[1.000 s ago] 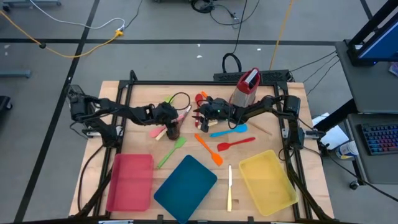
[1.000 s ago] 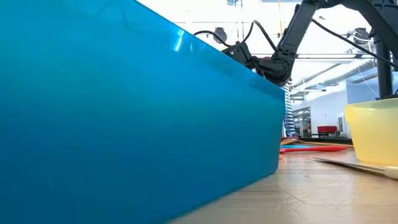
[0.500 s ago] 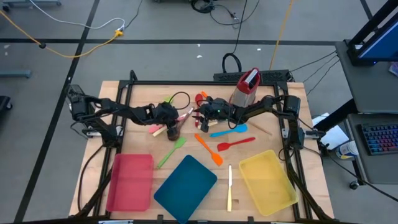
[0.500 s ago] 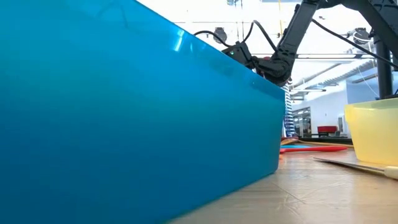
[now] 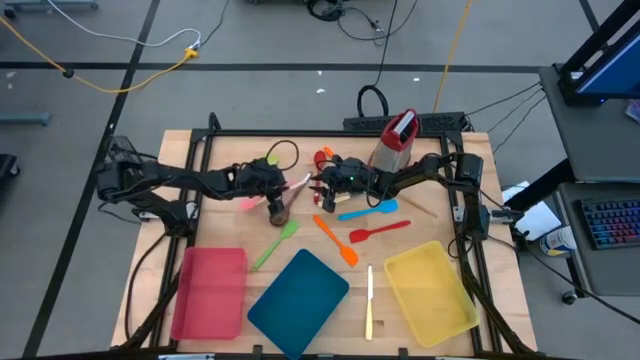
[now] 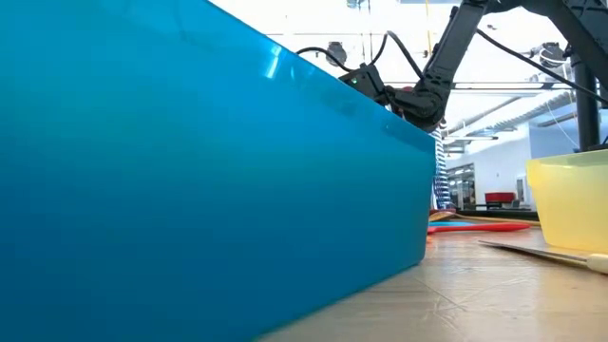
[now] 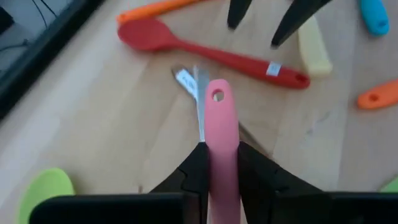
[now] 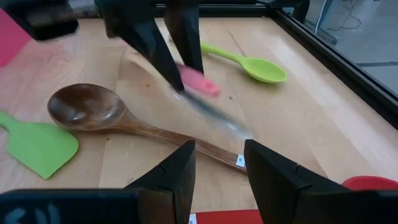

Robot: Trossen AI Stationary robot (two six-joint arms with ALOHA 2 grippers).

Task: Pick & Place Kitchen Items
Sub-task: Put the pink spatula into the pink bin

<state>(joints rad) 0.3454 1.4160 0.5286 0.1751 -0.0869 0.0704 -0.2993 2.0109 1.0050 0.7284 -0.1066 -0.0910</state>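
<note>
A pink spatula [image 5: 247, 203] sits in my left gripper [image 7: 219, 152], which is shut on it left of the table's middle. Its handle end with a hole [image 7: 217, 102] pokes out past the fingertips. My right gripper [image 8: 217, 168] faces it from the right, open, its fingers standing over the handle of a brown wooden spoon [image 8: 87, 106] that lies flat on the table. A red spoon [image 7: 205, 53] and a green spoon [image 8: 249, 62] lie on the wood nearby. In the high view the two grippers [image 5: 278, 190] [image 5: 322, 192] almost meet. My left gripper pinches the pink spatula's handle [image 7: 219, 134] between its two fingers, a little back from the holed end. The fingers come from the table's left, slanting down, and lie along the handle. The handle end is raised off the wood; the blade end shows beside the arm in the high view.
A red tray [image 5: 210, 290], a blue tray [image 5: 298, 290] and a yellow tray [image 5: 430, 290] line the near edge. A red-topped grater [image 5: 395, 140] stands far right. Green [image 5: 278, 243], orange [image 5: 335, 238], red [image 5: 378, 232] and blue [image 5: 368, 211] spatulas and a cream knife [image 5: 369, 300] lie mid-table.
My left gripper has shut on the pink spatula and risen, drawing back a little toward the table's left. The spatula has come up off the wood with it. My right gripper has kept still.
</note>
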